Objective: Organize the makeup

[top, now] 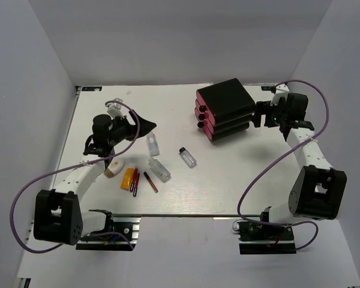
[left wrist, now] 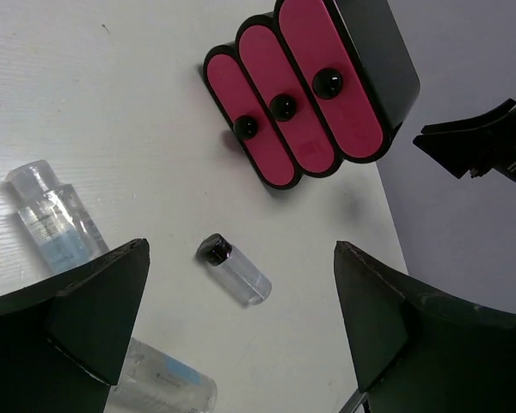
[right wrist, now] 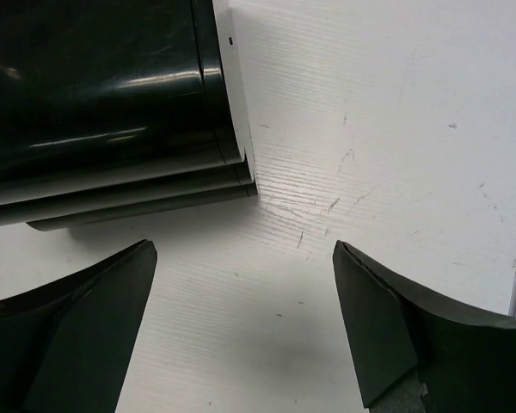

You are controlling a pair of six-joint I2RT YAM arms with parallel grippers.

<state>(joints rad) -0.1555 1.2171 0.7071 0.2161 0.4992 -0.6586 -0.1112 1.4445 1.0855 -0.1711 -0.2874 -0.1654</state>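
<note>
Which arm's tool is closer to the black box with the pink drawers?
Right. The right tool sits open just behind the box, not touching it. The left tool is well off across the table, by the clear bottles.

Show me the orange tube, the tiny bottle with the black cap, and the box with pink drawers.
orange tube (top: 128,178): top external view, middle of its body.
black-capped bottle (left wrist: 239,274): left wrist view, its clear body.
box with pink drawers (top: 226,99): top external view, its black top.
</note>
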